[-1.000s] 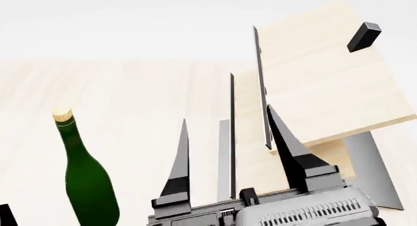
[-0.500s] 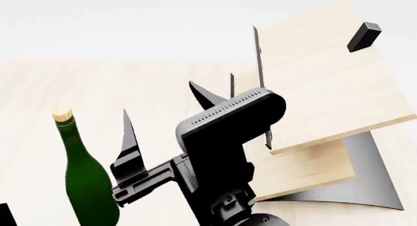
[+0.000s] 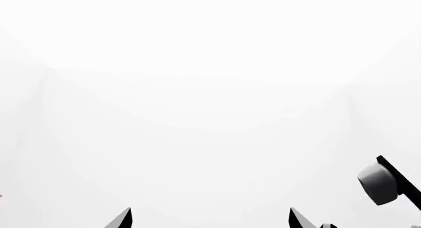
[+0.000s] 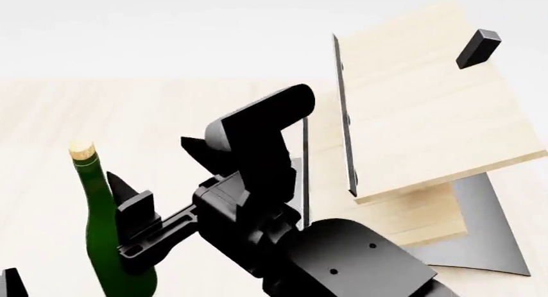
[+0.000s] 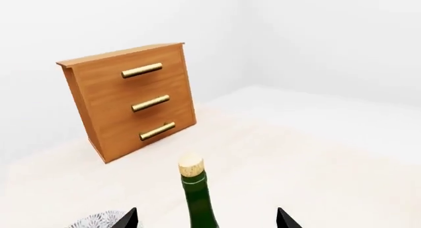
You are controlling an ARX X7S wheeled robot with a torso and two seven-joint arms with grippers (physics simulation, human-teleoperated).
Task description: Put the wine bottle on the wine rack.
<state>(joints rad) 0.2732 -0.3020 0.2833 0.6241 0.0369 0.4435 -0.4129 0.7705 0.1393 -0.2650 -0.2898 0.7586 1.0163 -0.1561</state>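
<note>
I'm on the approach-to-grasp step: the wine bottle (image 4: 110,246) stands upright on the pale tabletop (image 4: 171,117) at the lower left of the head frame, and my right claw (image 4: 158,175) is spread wide beside it, one finger lying across the front of the green glass and the other further toward the frame's centre, so nothing is held yet. The wine rack (image 4: 428,111) fills the right half of that frame, its slanted boards and black peg (image 4: 477,48) well apart from the bottle. Next, I judge, I need to centre the body between the fingers and close firmly below the shoulder, since smooth glass could slip or tip. The right wrist view gives what the head view lacks: the cork and neck rise at bottom centre between the two fingertips, with an orange-brown drawer cabinet (image 5: 128,101) standing behind. The left wrist view shows only blank white and the tips of my left claw (image 3: 209,219), set apart and empty, plus a grey rounded part I cannot identify.
</note>
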